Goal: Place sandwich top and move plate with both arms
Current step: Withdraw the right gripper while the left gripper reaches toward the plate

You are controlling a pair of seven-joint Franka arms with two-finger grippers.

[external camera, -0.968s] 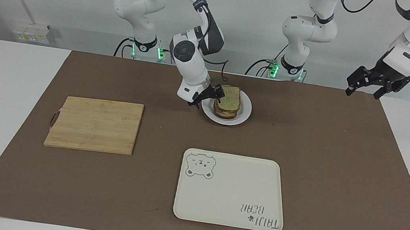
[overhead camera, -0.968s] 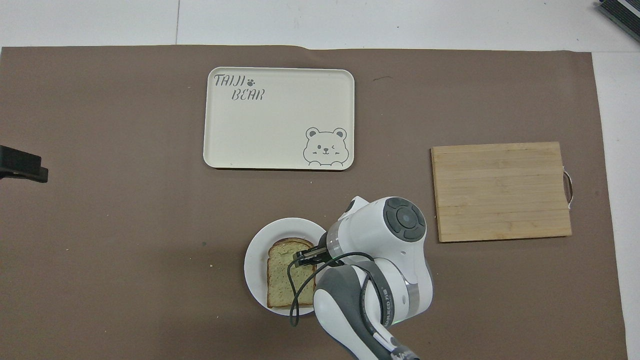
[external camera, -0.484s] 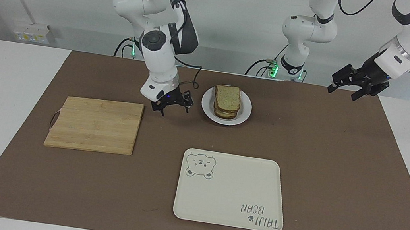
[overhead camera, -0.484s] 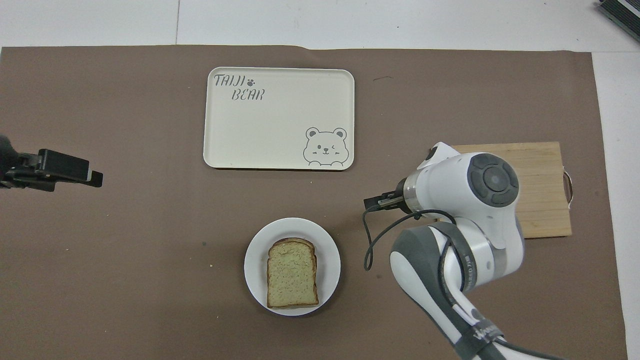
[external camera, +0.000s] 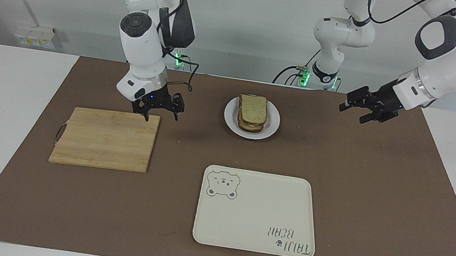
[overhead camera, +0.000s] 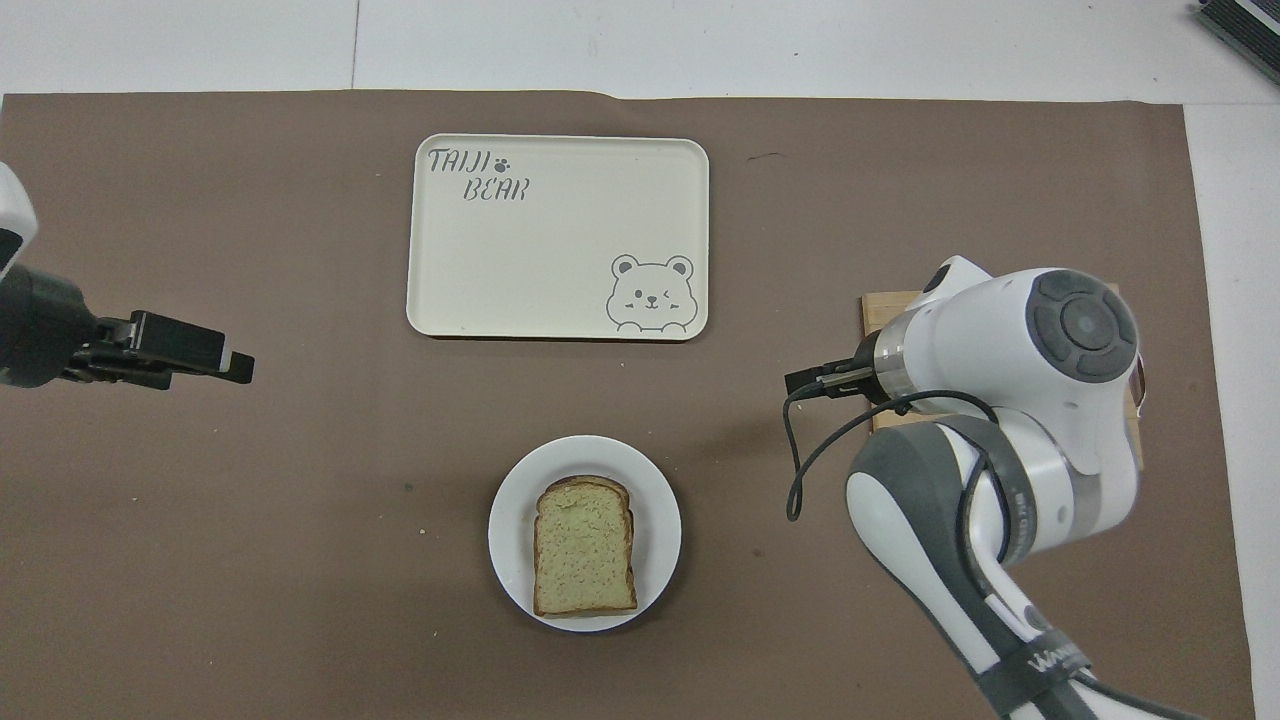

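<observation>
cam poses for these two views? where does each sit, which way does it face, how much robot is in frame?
Facing view: high across the table, facing the robots; both white arms show in part, cut off by the top edge, right gripper over the wooden cutting board, left gripper over the brown mat.
Overhead view: above the robots' end, looking steeply down; right arm's wrist and left gripper show.
Shared: small round white plate with speckled bread slice on top, cream bear tray.

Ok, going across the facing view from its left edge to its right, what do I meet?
Cutting board → right gripper, open → plate carrying the sandwich top → left gripper, open. The tray overlaps the plate's span, so it is left out.
</observation>
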